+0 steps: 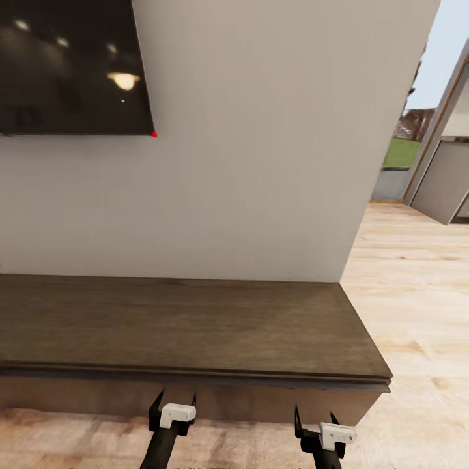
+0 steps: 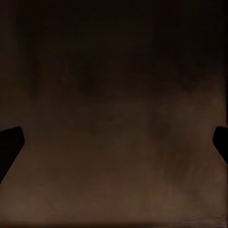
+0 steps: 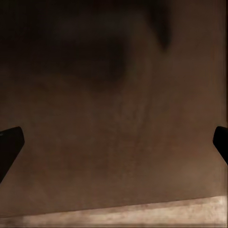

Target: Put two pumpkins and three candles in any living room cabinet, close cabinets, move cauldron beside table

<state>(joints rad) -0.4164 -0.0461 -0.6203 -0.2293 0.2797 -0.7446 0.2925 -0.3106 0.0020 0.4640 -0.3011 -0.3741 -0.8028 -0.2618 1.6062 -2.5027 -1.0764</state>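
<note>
The long, low, dark brown cabinet [image 1: 182, 326] stands against the white wall, its top bare. Its front [image 1: 260, 402] looks flat and closed where I can see it. My left gripper [image 1: 175, 397] is open, with its fingertips close to the cabinet front below the top edge. A little to its right, my right gripper [image 1: 314, 417] is also open and points at the same front. In the left wrist view, dark brown wood [image 2: 114, 95] lies between the spread fingers [image 2: 9, 145]. The right wrist view shows brown wood [image 3: 114, 118] too. The pumpkins, candles, cauldron and table are out of view.
A dark TV screen [image 1: 71, 65] hangs on the wall above the cabinet's left part. Pale wood floor [image 1: 417, 312] runs past the cabinet's right end toward an opening with greenery [image 1: 400, 153] outside. A strip of floor [image 3: 142, 209] shows under the cabinet front.
</note>
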